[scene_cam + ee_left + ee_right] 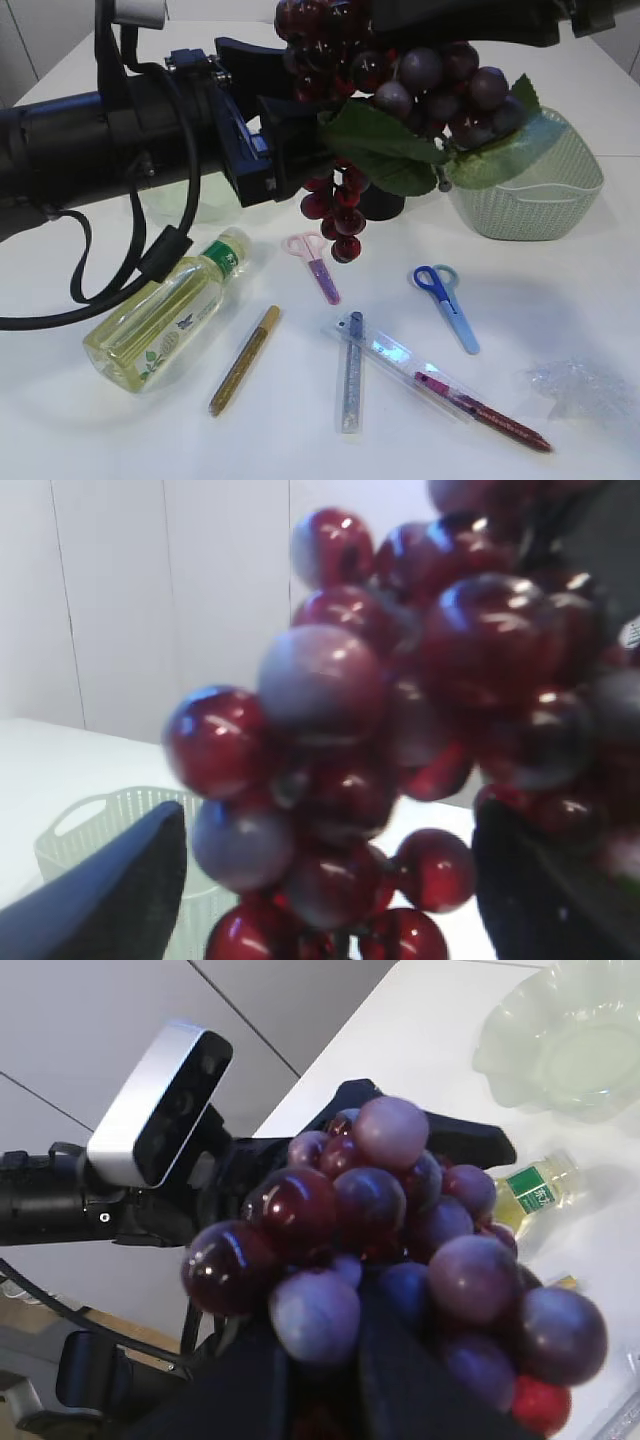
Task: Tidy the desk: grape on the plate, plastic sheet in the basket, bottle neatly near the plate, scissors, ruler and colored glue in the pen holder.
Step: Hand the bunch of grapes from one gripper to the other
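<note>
Item 1, left gripper: reaching in from 9 o'clock in the exterior view, its dark jaws standing wide apart and closing on nothing; the grape bunch is hanging between them in the left wrist view.

Item 2, bottle: lying on its side on the white table at 8 o'clock, green-labelled cap end pointing up toward 1 o'clock, yellowish liquid showing inside.

Item 3, gold glue pen: lying just beside the bottle, slanting.

Item 4, pink scissors: lying near centre, below the hanging grapes.

Item 5, grape bunch: hanging in the air at 12 o'clock (dark red and purple, green leaves attached), well above the table.

Item 6, plate: sitting empty-looking and pale green at 1 o'clock in the right wrist view, apart from the grapes.

Item 7, silver glue pen: lying at 6 o'clock, crossing the end of the clear ruler.

Item 8, red glue pen: lying at 5 o'clock, beside the ruler.

Item 9, blue scissors: lying right of centre.

Item 10, right gripper: coming in from the top right, fingers nearly together and pinching the grape bunch from beneath in its own wrist view.

Item 11, basket: standing at 3 o'clock, pale green, partly behind the leaves.

Item 12, plastic sheet: lying crumpled at 4 o'clock.
</note>
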`<action>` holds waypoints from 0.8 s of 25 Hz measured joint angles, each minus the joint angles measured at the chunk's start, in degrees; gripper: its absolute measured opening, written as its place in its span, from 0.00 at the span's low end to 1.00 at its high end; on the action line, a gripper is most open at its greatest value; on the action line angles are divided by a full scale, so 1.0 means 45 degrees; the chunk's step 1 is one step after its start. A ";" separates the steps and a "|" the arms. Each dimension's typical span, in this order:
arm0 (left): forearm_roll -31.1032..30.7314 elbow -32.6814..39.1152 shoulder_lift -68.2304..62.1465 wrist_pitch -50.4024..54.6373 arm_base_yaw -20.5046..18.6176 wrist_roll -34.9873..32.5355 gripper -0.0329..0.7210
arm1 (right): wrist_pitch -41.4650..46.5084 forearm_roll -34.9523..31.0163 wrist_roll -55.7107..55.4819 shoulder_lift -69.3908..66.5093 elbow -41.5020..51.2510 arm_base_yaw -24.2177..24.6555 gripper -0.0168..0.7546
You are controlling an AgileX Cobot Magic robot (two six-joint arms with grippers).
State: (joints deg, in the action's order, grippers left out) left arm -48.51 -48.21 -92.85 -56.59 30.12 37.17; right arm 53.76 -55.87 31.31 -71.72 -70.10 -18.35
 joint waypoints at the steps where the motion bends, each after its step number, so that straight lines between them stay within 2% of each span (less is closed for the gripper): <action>1: 0.0000 -0.0060 -0.0091 0.0057 0.0000 0.0000 0.91 | 0.0064 0.0000 0.0000 0.0000 0.0000 0.0000 0.15; 6: 0.0000 -0.0382 -0.0248 0.0106 0.0000 0.0000 0.87 | 0.0318 -0.0064 0.0022 0.0000 0.0000 0.0000 0.15; 13: 0.0000 -0.0462 -0.0293 0.0171 0.0008 0.0000 0.71 | 0.0598 -0.0096 0.0148 0.0000 0.0000 0.0000 0.15; 16: 0.0000 -0.0462 -0.0293 0.0171 0.0029 -0.0006 0.60 | 0.0598 -0.0096 0.0153 0.0000 0.0000 0.0000 0.15; 20: 0.0000 -0.0462 -0.0293 0.0171 0.0029 -0.0006 0.39 | 0.0598 -0.0046 0.0180 0.0000 0.0000 0.0000 0.16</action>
State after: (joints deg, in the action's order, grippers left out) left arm -48.51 -50.29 -94.17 -55.82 30.25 37.15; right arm 56.45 -56.08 32.12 -71.72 -70.10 -18.35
